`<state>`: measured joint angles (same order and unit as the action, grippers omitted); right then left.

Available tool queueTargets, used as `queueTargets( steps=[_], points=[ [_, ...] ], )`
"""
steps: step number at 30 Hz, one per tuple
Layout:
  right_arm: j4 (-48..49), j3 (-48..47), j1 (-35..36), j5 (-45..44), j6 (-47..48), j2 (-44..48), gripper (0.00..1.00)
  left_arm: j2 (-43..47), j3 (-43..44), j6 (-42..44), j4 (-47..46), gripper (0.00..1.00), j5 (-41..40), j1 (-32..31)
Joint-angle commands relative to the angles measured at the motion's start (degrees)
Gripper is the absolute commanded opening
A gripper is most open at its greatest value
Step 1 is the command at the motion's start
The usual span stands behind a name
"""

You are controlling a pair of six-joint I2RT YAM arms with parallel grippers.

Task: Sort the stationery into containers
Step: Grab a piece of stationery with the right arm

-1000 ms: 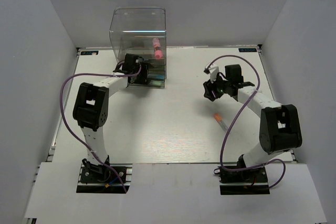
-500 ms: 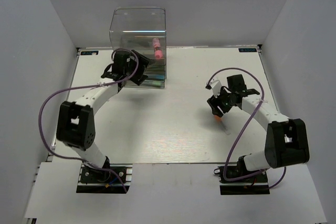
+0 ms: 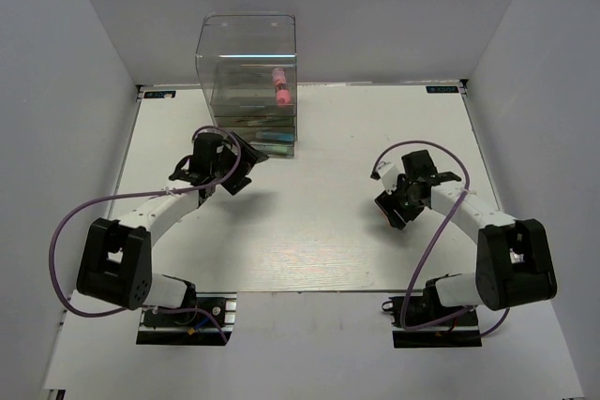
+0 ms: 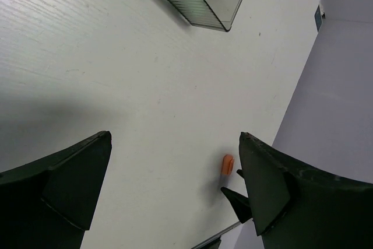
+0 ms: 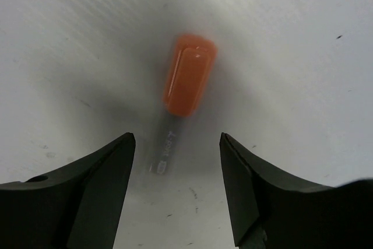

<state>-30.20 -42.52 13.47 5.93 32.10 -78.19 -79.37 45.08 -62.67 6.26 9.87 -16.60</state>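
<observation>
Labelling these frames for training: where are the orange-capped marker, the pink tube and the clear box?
orange-capped marker point(image 5: 189, 74), right wrist view, on its orange cap
pink tube point(image 3: 279, 87), top external view, mid-body
clear box point(image 3: 230, 51), top external view, upper front wall

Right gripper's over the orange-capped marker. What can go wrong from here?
1. The right gripper straddles the orange-capped marker at its thin clear barrel, which lies slightly askew to the open jaws; closing may roll or pivot it out.
2. The marker lies flat on the table; fingertips coming down may hit the surface.
3. The left gripper, open and empty, sits just in front of the clear box; a delivery there may crowd it.
</observation>
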Motion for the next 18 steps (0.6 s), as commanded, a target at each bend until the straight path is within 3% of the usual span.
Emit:
queueTargets(
  steps=[1,9,12,13,18],
  points=[
    [-0.84,2.43,1.20,-1.27,-1.77,2.43,0.66,4.31,-0.69,1.50,-0.03,1.00,-0.73,0.34],
    [1.37,5.87,2.25,-1.98,-1.95,0.24,0.47,7.21,-2.37,2.55,2.44,1.00,-3.18,0.34],
    [1.63,4.82,2.08,-0.32,-1.34,-1.17,0.30,8.88,-3.85,2.56,3.84,1.00,-3.72,0.34],
    [1.20,4.38,2.17,0.30,-0.55,-1.35,0.17,8.89,-4.64,2.56,3.85,1.00,-3.72,0.34],
    [1.80,-2.36,2.87,6.80,8.76,-2.40,0.07,10.91,-8.24,1.95,2.62,1.00,-3.72,0.34]
  ],
)
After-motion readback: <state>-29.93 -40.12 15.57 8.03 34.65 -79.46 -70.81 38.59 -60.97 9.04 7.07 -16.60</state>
